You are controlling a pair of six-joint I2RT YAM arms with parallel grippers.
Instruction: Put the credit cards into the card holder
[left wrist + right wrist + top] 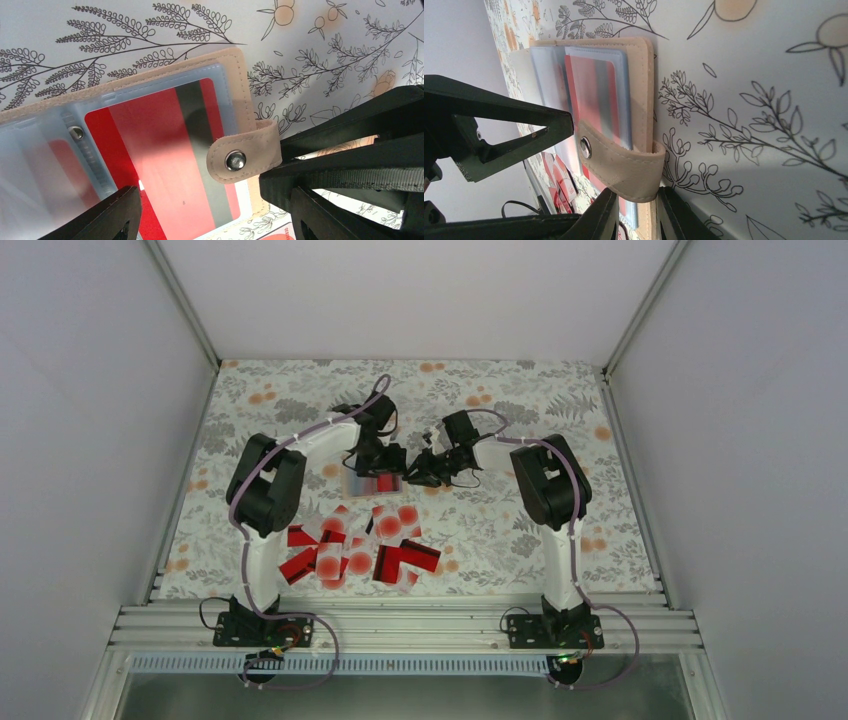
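The tan card holder [352, 486] [235, 75] [644, 90] lies open on the flowered mat, clear sleeves up. A red card with a black stripe [165, 160] [589, 95] sits inside the top sleeve. My left gripper [378, 468] [210, 222] hangs open just above that sleeve, one finger on each side of the card. My right gripper [415, 475] [640, 220] is part open around the snap strap, at the holder's right edge. The other credit cards [360, 550], red ones and white ones with red dots, lie in a loose pile nearer the arm bases.
White walls close in the mat on the left, right and back. An aluminium rail [400, 625] carries the arm bases along the near edge. The two grippers stand close together over the holder, the right one's fingers [350, 160] showing in the left wrist view.
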